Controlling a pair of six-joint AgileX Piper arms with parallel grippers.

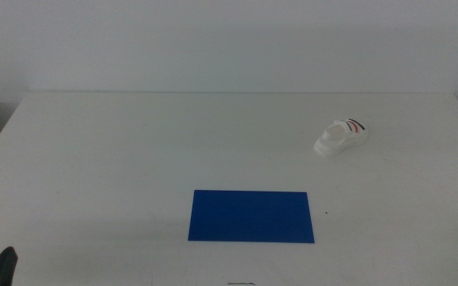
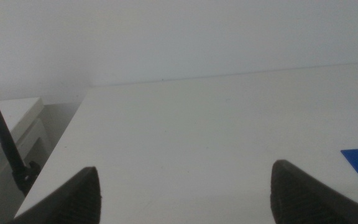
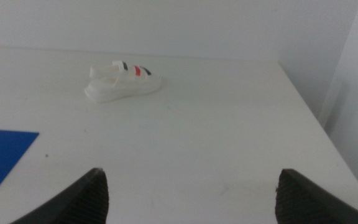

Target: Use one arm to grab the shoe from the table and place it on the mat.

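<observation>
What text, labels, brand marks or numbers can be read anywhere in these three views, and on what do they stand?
None can be read.
The shoe carries only red and dark stripes, no letters.
The mat is plain blue and the table is unmarked.
A faint dark mark at the table's near edge in the middle view is too small to read.
Both grippers' jaws show no print.

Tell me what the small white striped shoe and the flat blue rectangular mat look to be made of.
Small white striped shoe: likely moulded foam or soft plastic, matte, judging by its chunky one-piece sole and rounded edges. Flat blue rectangular mat: a thin, even, glare-free sheet, perhaps rubber, foam or card; the material stays uncertain.
</observation>
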